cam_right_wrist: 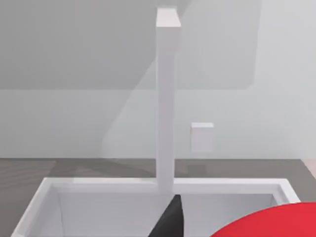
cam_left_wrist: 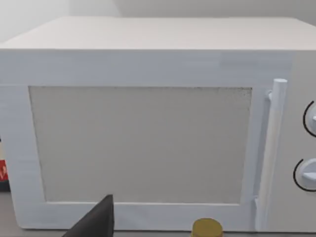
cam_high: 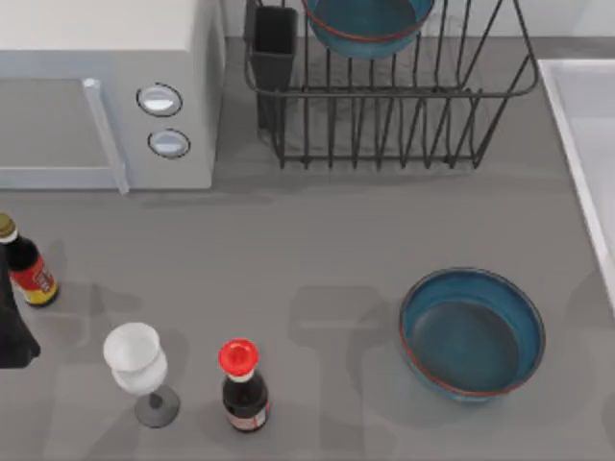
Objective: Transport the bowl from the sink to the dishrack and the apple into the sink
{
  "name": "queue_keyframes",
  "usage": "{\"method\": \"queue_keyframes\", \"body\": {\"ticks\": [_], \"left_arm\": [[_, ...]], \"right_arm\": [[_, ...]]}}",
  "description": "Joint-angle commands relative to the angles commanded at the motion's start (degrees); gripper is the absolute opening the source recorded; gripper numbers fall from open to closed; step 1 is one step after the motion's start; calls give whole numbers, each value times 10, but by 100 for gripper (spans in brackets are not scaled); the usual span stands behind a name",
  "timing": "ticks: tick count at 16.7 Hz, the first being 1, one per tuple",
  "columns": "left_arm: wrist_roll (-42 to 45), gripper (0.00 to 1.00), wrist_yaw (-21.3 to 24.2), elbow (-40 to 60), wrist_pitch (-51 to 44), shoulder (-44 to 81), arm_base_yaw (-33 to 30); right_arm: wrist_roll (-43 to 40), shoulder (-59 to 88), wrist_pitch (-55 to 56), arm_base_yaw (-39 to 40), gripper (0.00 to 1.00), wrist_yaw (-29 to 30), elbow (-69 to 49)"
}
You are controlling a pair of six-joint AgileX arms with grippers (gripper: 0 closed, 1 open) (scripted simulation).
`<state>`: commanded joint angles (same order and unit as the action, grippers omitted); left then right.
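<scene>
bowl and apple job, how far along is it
Looks done: a bowl stands in the dishrack. In hand: the right wrist view shows the apple close to the camera, above the sink, apparently carried. Left: releasing it. A second bowl sits on the counter.

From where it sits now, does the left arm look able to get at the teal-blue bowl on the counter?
Probably not easily: the left gripper sits at the table's far left, and the wine glass and red-capped dark bottle stand between it and the teal-blue bowl.
</scene>
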<state>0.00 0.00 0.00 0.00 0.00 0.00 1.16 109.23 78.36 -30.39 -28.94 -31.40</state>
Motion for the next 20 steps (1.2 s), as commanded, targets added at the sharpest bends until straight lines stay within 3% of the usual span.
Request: {"method": "queue_keyframes", "body": {"ticks": [6,12,20], "left_arm": [[0,100,0,0,0,0,0],[0,100,0,0,0,0,0],[0,100,0,0,0,0,0]], "right_arm": [[-3,160,192,1,0,6,30],[-3,178,210,1,0,7,34],[-3,178,210,1,60,7,34]]}}
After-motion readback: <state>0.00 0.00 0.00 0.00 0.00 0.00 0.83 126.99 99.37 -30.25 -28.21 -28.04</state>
